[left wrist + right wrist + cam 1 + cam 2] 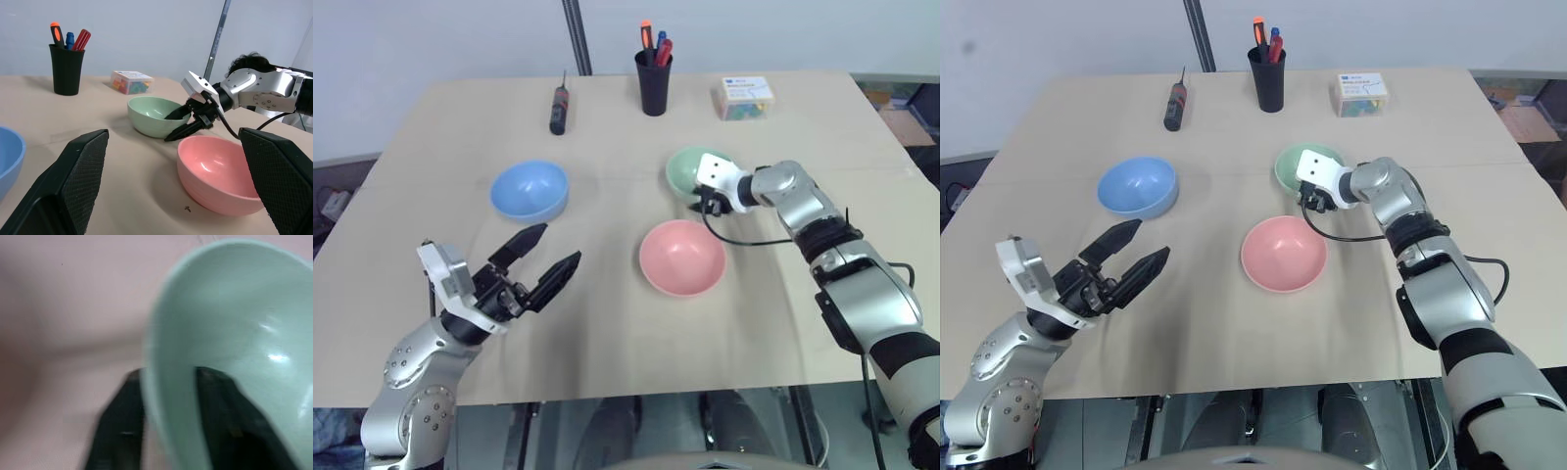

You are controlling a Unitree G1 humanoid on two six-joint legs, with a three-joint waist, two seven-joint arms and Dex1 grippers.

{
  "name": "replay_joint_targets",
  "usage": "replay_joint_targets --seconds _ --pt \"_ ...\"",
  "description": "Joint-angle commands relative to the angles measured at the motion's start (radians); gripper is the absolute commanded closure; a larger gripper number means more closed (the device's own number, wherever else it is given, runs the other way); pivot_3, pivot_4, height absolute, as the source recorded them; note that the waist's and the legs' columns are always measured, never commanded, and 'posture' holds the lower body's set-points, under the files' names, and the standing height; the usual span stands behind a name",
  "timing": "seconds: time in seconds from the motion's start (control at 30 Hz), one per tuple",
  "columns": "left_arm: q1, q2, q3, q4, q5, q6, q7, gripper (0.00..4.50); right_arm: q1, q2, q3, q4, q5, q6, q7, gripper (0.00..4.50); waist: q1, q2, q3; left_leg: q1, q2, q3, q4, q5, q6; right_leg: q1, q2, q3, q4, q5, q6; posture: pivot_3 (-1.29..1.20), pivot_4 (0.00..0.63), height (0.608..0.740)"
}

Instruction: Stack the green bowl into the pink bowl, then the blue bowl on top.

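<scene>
1. We are on the first step: taking hold of the green bowl (690,170) so it can go into the pink bowl (681,257).
2. Our right gripper (180,123) is closing its jaws on the green bowl's near rim, one finger inside the wall and one outside, as the right wrist view shows.
3. Our left gripper (546,262) hangs above the table (607,333) at the near left, jaws wide apart and holding nothing.
4. The green bowl sits upright on the table just behind the pink bowl, the two close but apart. The blue bowl (530,190) stands well off to the left, also upright.
5. We judge the next move calls for a lift clear of the table, a short carry toward us over the pink bowl, and a level lowering so the green one nests squarely.
6. The rim pinch is off-centre, so we expect the bowl may tilt once raised.
7. All three bowls look alike: small, round, smooth plain plastic, each empty. The green is a pale mint, the pink a salmon shade, the blue a light sky colour.
</scene>
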Motion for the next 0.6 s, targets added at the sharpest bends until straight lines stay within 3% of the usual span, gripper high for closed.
replay_joint_targets --seconds 0.03,0.13,0.27,0.47,0.6 --pt "-0.006 0.016 -0.005 -0.013 0.004 -0.013 -0.024 0.0 -0.024 -0.013 -0.027 -0.05 0.004 -0.034 0.025 4.48 0.0 0.0 0.0 0.0 0.0 0.0 0.0 0.0 0.0 0.0 0.0 0.0 0.0 0.0 0.0 0.0 0.15 0.74" --pt "-0.018 0.019 -0.002 -0.009 -0.001 -0.007 -0.021 0.0 0.021 -0.046 -0.047 -0.183 0.036 -0.048 0.086 4.48 0.0 0.0 0.0 0.0 0.0 0.0 0.0 0.0 0.0 0.0 0.0 0.0 0.0 0.0 0.0 0.0 0.15 0.74" --pt "-0.019 0.028 0.001 0.0 -0.005 -0.001 -0.028 0.0 0.128 -0.105 -0.1 -0.513 0.149 0.008 0.195 4.48 0.001 0.0 0.0 0.0 0.0 0.0 -0.001 0.0 0.0 0.0 0.0 0.0 -0.001 0.0 0.0 0.0 0.15 0.74" --pt "-0.051 0.049 -0.003 0.035 -0.014 0.015 -0.044 0.0 0.332 -0.242 -0.156 -1.056 0.411 0.203 0.384 4.48 0.005 0.0 0.0 -0.001 0.002 -0.002 -0.001 0.0 0.0 0.0 -0.001 -0.001 -0.001 0.0 0.0 0.0 0.15 0.74" --pt "-0.075 0.062 -0.021 0.063 -0.008 0.026 -0.072 0.0 0.452 -0.334 -0.158 -1.29 0.51 0.329 0.422 4.48 0.008 0.0 0.0 -0.001 0.002 -0.003 -0.001 0.0 0.001 0.001 -0.001 -0.002 -0.002 0.0 0.0 0.0 0.15 0.74"
